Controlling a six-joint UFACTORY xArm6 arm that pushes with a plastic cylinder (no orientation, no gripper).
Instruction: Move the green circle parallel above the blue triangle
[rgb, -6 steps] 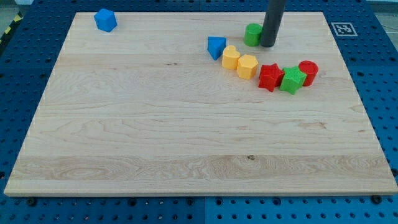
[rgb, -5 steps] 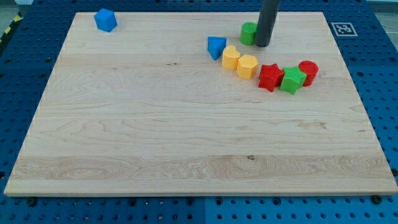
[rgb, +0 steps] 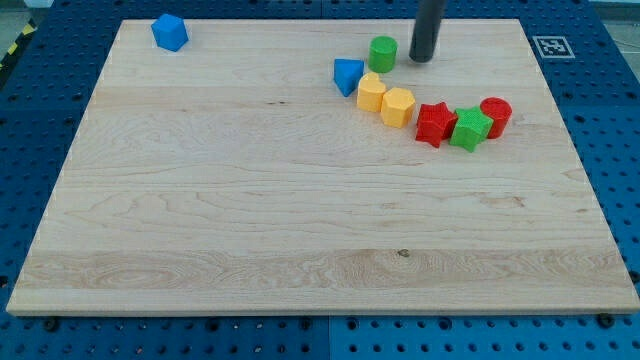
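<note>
The green circle (rgb: 382, 53) sits near the view's top, up and to the right of the blue triangle (rgb: 347, 76). The two do not touch. My tip (rgb: 421, 59) is just right of the green circle, with a small gap between them. The dark rod rises out of the view's top edge.
Two yellow blocks (rgb: 372, 93) (rgb: 397, 106) lie in a row just right of and below the blue triangle. A red star (rgb: 434, 124), a green star (rgb: 468, 129) and a red circle (rgb: 495, 114) follow further right. A blue cube (rgb: 169, 32) sits at the top left.
The green circle has slid left, closer to the blue triangle. My tip has moved left and slightly up, and now stands apart from the circle.
</note>
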